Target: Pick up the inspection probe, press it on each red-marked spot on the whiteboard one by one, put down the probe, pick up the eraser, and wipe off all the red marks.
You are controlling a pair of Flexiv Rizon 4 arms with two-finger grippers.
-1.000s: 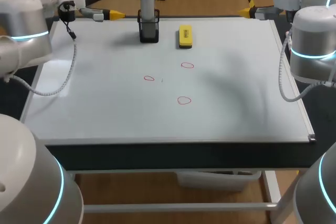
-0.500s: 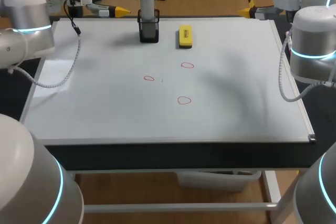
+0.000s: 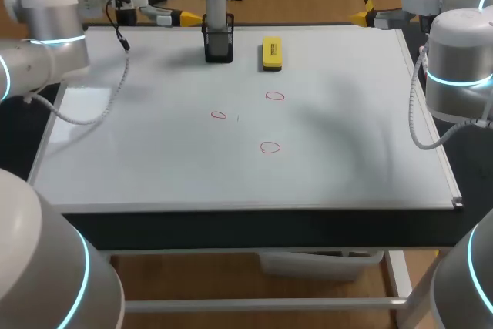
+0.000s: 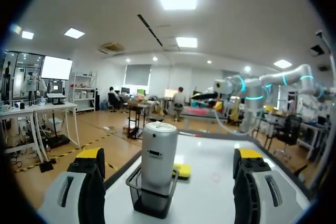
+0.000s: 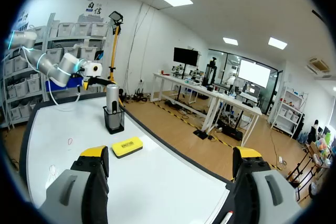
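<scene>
Board: a whiteboard (image 3: 154, 159) lies flat as our tabletop, and everything for the job sits on it.
Left claw: our left claw (image 3: 185, 4) hangs over the far left edge of the board. Its fingers are spread wide and hold nothing.
Probe: the probe (image 4: 159, 150), a grey cylinder, stands upright in a black mesh cup (image 4: 152, 200). It is just ahead of the left claw and lined up with the gap between the fingers. From above we see the fingertips short of it, so nothing touches it.
Eraser: the yellow eraser (image 3: 272, 52) lies flat on the board beside the cup, on the side away from the left claw.
Red marks: three small red rings sit near the middle of the board, one far (image 3: 275, 96), one to the left (image 3: 219, 115) and one nearest us (image 3: 269, 147). All three look whole and unsmeared.
Right claw: our right claw (image 5: 170, 156) is parked at the far right corner, well apart from the marks and the eraser. Its fingers are apart and empty.
Done: as we judge it, no step is finished. The probe is not yet picked up, and the left claw is only lined up for the grab.
Left to do: we must grip and lift the probe, press it on each ring in turn and set it back down. Then we take the eraser and wipe all three rings away.
</scene>
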